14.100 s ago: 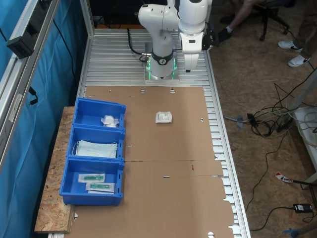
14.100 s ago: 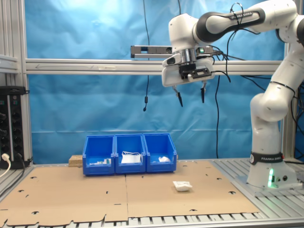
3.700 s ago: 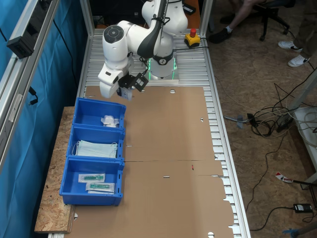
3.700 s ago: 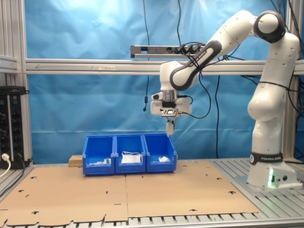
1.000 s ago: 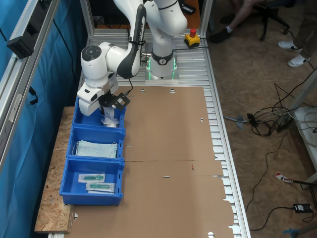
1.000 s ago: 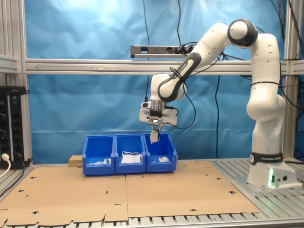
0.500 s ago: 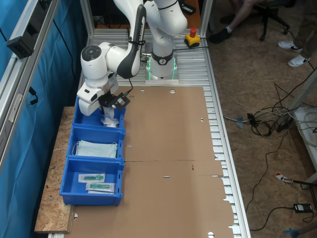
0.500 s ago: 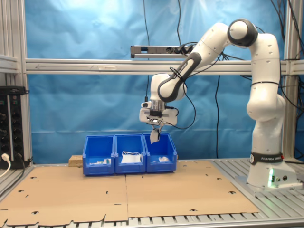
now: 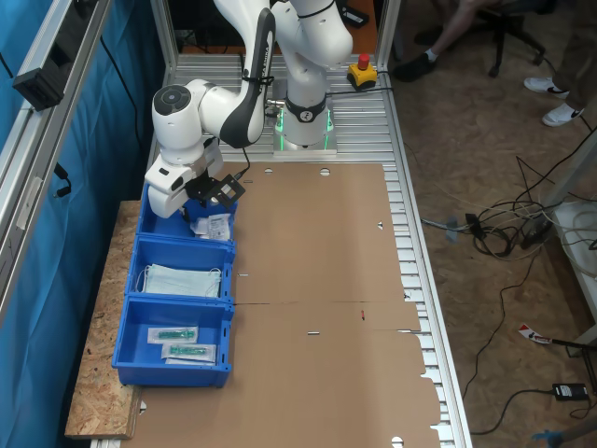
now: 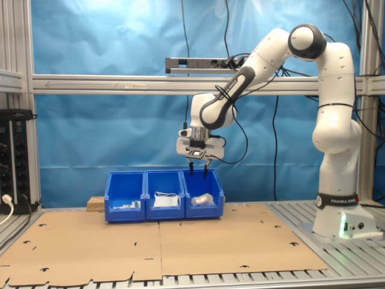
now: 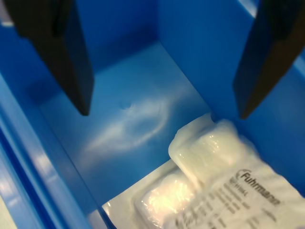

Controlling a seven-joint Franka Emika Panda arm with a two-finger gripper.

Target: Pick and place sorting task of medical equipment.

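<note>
Just above the end bin, the gripper [image 10: 198, 172] hangs with its 2 dark fingers [image 11: 64, 52] spread apart and nothing between them; in the wrist view only the blue floor of the bin shows in the gap. It is released, not clenched.

Directly below it, the packet [image 11: 224, 171] of white material in crinkly clear wrap lies inside the blue bin [image 9: 166, 223] nearest the arm's base, resting on another packet of the same kind (the 2 overlap, so their edges are hard to separate). In the first exterior view the packet [image 9: 215, 227] sits toward the bin's wall on the cardboard side, just under the gripper [image 9: 207, 194]; in the second exterior view it shows as a pale lump [image 10: 203, 199] low in the bin at the row's right end.

So the relation that matters is vertical: the packet is beneath the fingertips and apart from them, slightly off to 1 side of the gap rather than centred in it. Its long axis cannot be told with confidence from these views.

Judged from this, the placing step looks done, and the next move would be a straight lift clear of the bin walls.

Outward from there, the middle bin [image 9: 221, 256] holds pale blue face masks [image 9: 182, 280], and the far bin [image 9: 127, 345] holds long packets with green parts [image 9: 177, 334]. All 3 bins stand along the edge of the cardboard-covered table [image 9: 317, 308].
</note>
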